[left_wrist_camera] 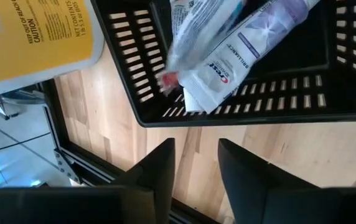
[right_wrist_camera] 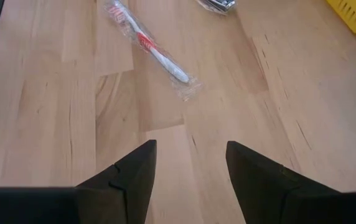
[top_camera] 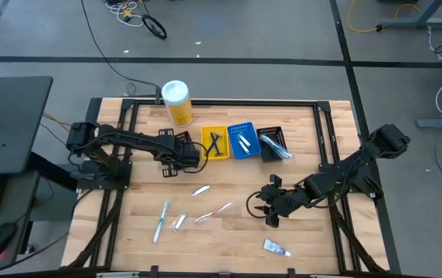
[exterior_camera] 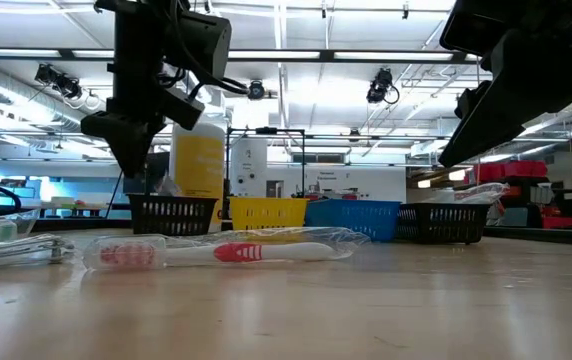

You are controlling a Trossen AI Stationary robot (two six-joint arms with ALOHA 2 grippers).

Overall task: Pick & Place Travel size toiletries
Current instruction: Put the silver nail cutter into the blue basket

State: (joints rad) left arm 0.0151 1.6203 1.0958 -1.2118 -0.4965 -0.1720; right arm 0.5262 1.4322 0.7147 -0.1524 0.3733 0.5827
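Inside black bin (left_wrist_camera: pixel 240 112): toothpaste tube (left_wrist_camera: pixel 240 59) (visible only from left wrist).

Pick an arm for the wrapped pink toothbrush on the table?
Right. The right gripper is open just beside the pink toothbrush, which lies ahead of its fingers. The left gripper is up by the black bin.
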